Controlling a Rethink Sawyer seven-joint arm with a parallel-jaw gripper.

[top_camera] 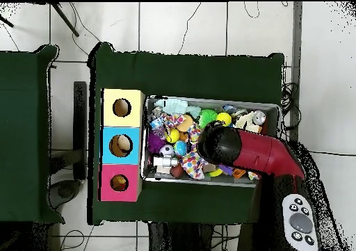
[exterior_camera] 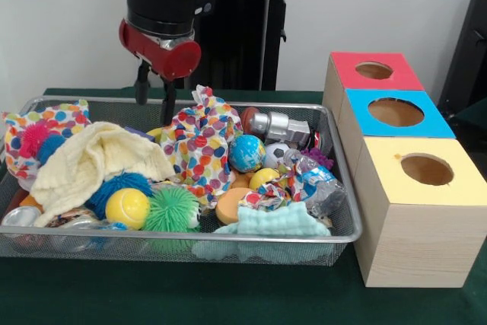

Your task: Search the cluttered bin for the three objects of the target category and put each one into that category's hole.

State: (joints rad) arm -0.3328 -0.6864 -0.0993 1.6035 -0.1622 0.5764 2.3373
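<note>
The wire-mesh bin [exterior_camera: 228, 239] is full of clutter; it also shows in the overhead view [top_camera: 208, 100]. My gripper [exterior_camera: 154, 110] hangs open and empty over the bin's back left, behind a pale yellow knitted cloth [exterior_camera: 95, 159]. In the overhead view the arm's head [top_camera: 221, 142] hides it. An orange-brown soft shape [exterior_camera: 228, 205] lies at the front middle, half covered; I cannot tell if it is a plush toy. No other plush toy shows clearly. The red-topped hole [exterior_camera: 374, 71] is the far one of the boxes beside the bin [top_camera: 119, 183].
The blue-topped hole [exterior_camera: 396, 112] is next to the red one, and the yellow-topped hole [exterior_camera: 426, 169] is next to the blue one. The bin holds a polka-dot cloth [exterior_camera: 202, 146], blue [exterior_camera: 122, 186] and green [exterior_camera: 171, 209] spiky balls, a yellow ball [exterior_camera: 127, 207], a globe ball [exterior_camera: 246, 153] and a mint cloth [exterior_camera: 281, 222].
</note>
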